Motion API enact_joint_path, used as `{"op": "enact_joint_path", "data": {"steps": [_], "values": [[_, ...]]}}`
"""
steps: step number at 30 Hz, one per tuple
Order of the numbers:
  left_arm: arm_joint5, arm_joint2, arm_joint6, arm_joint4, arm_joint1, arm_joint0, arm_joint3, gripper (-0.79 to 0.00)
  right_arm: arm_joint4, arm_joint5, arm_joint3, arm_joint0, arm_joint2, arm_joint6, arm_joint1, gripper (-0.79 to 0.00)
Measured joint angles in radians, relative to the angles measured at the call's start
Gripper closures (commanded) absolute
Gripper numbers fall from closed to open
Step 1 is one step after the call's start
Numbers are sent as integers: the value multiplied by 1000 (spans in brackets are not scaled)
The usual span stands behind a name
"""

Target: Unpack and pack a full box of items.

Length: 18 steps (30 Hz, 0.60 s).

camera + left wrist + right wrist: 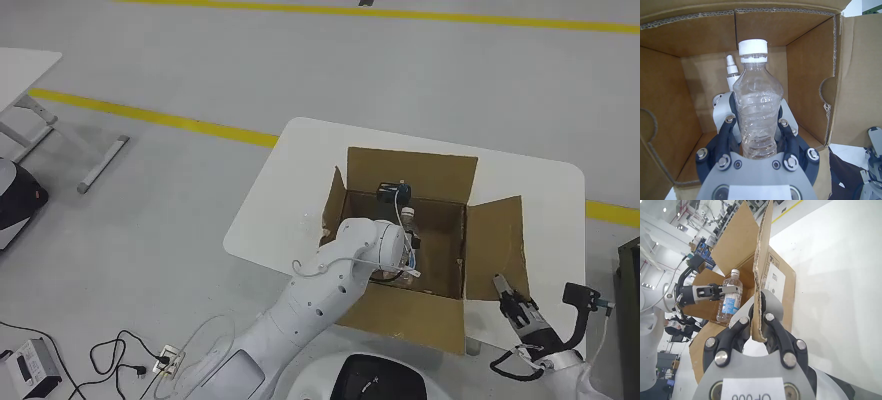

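Note:
An open cardboard box [410, 170] stands on the white table [290, 190]. My left gripper [757, 100] is inside the box, shut on a clear plastic bottle [755, 81] with a white cap, held tilted well over. The right wrist view shows the same bottle [730, 294] held by the left gripper [728, 289], its base near the box rim. Beneath it in the box lies a white spray bottle [731, 72]. My right gripper [758, 302] is at the box's right flap [762, 247], shut on the flap's edge; the top view shows this gripper [505, 295] at the flap's [495, 245] near corner.
The box's flaps are folded outward on all sides, and its walls [706, 22] stand close around the left gripper. Bare tabletop [829, 275] lies right of the box. Another table [20, 70] and floor cables [120, 355] are off to the left.

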Motion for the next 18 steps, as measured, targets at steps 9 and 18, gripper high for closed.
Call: {"op": "enact_joint_path", "data": {"steps": [9,18], "values": [[-52,-36,66,-61,0,19,-95,0,40,63,11,5,-12,-92,-9,0],[-57,-62,38,-49,5,14,-254,0,86,81,18,4,-7,-220,-18,0]]}}
